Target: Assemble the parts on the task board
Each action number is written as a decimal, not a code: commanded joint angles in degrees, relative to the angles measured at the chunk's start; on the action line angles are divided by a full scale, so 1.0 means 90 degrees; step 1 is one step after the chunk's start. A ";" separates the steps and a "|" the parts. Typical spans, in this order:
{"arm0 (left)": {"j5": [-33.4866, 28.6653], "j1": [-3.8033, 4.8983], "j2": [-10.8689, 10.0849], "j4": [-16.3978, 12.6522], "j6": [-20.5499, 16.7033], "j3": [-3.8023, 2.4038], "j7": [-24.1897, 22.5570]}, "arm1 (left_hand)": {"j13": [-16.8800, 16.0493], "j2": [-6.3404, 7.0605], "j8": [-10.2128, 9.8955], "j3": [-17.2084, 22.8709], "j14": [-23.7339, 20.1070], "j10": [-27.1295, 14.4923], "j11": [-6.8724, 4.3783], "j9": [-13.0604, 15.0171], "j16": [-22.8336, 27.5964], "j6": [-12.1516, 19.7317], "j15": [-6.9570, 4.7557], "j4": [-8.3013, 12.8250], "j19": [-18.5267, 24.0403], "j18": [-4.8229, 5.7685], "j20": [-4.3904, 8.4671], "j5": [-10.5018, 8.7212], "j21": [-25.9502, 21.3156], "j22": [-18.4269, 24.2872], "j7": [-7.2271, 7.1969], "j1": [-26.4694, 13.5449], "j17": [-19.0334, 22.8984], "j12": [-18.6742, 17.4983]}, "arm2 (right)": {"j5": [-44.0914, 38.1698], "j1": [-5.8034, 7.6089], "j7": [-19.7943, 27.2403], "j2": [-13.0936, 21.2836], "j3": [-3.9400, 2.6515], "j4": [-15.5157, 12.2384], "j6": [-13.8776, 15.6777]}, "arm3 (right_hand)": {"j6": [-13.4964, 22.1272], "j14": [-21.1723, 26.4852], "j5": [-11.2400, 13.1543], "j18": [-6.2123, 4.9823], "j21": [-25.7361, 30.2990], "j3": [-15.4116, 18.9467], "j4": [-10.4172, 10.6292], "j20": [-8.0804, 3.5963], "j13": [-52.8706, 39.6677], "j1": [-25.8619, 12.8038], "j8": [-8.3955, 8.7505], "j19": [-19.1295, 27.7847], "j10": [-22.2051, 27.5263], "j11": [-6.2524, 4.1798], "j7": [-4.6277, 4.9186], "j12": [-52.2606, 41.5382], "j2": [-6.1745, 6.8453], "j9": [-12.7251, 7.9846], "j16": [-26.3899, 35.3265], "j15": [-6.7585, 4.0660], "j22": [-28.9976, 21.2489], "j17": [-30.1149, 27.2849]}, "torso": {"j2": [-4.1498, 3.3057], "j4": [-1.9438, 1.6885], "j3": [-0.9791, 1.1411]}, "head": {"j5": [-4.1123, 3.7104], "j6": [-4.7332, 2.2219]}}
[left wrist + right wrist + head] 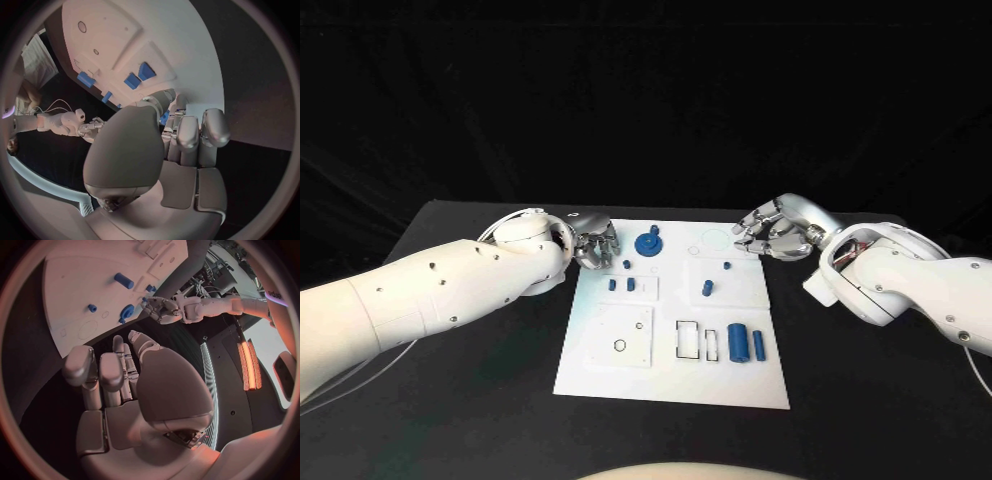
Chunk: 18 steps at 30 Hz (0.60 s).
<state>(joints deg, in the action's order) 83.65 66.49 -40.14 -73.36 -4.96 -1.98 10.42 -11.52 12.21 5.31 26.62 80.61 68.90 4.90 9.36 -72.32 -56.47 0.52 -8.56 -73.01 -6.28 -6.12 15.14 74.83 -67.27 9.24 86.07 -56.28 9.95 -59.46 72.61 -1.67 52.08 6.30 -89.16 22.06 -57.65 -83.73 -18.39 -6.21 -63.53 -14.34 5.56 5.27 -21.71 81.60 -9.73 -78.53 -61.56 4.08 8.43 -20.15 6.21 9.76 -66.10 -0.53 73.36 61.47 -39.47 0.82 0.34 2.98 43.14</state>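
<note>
Resting on flat white task board (672, 380): small blue cylinders (744, 343).

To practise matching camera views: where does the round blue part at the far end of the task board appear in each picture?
Head view: the round blue part sits at the far end of the task board, just beside the left robot hand.
Left wrist view: cannot tell; a blue bit half hidden behind that hand may be it.
Right wrist view: on the board near its edge.
Shared landmark: the left robot hand next to it.
</note>
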 commanded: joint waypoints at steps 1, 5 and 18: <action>-0.0886 0.0022 -0.0151 -0.0145 -0.0769 -0.0034 -0.0255 | -0.0020 -0.0044 0.0059 0.0150 -0.0162 0.0011 0.0001 -0.0026 0.0234 -0.0152 -0.0002 0.0012 0.0213 -0.0011 0.0025 0.0010 -0.0195 0.0248 0.0026 0.0067 0.0377 -0.0032 | -0.1814 -0.0004 -0.0537 -0.0064 0.0000 0.0096 -0.0567 | -0.0101 -0.0221 0.0054 0.0137 -0.0311 -0.0118 -0.0035 -0.0019 0.0195 0.0040 0.0039 -0.0145 -0.0136 -0.0035 -0.0024 0.0185 0.0053 -0.0018 -0.0207 -0.0043 0.0214 0.0208 | -0.0008 0.0006 0.0004 | -0.0147 -0.0070; -0.2210 0.0041 -0.0424 -0.0346 -0.1021 -0.0059 -0.0422 | -0.0030 -0.0021 0.0068 0.0247 -0.0342 -0.0014 0.0030 -0.0086 0.0541 -0.0197 0.0017 -0.0108 0.0494 -0.0098 0.0012 0.0009 -0.0483 0.0625 0.0070 -0.0047 0.0867 -0.0055 | -0.2894 -0.0003 -0.0913 -0.0173 0.0005 0.0180 -0.0739 | -0.0215 -0.0229 0.0176 0.0173 -0.0500 -0.0242 -0.0042 -0.0034 0.0438 -0.0030 0.0118 -0.0220 -0.0287 -0.0057 -0.0062 0.0437 0.0143 -0.0045 -0.0335 -0.0055 0.0367 0.0321 | -0.0013 0.0014 0.0008 | -0.0294 -0.0148; -0.7921 0.0046 -0.1038 -0.0968 -0.1108 -0.0070 -0.1933 | 0.0064 -0.0001 0.0077 0.0147 -0.1702 -0.0458 0.0166 -0.0339 0.2531 -0.0165 0.0142 -0.0004 0.2138 -0.0484 -0.0104 -0.0028 -0.2536 0.2747 0.0154 -0.0143 0.3093 -0.0062 | -0.4037 -0.0026 -0.1310 -0.0645 0.0079 0.0558 -0.0993 | -0.0037 -0.0179 0.0500 0.0164 -0.0433 -0.0203 0.0080 0.0044 0.0798 -0.0337 0.0387 -0.0170 -0.0001 0.0075 -0.0001 0.0896 0.0481 -0.0137 -0.0315 0.0045 0.0380 0.0263 | -0.0036 -0.0001 -0.0030 | -0.0451 -0.0124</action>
<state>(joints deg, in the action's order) 29.65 66.84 -49.41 -81.55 -14.41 -2.55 -0.45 -11.01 12.45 5.64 28.31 65.62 65.19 6.33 6.38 -49.85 -57.76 1.84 -8.58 -54.03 -10.31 -6.97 15.14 52.26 -42.72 10.36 84.93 -28.68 9.10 -90.83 72.47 -11.52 46.42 6.99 -84.29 15.40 -58.31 -84.13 -14.27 -5.26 -67.44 -16.30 6.11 5.53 -14.60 78.59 -6.60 -80.12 -61.93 4.72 8.20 -12.42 10.15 8.59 -69.00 -0.52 74.94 63.78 -39.70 0.87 0.20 -1.01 41.82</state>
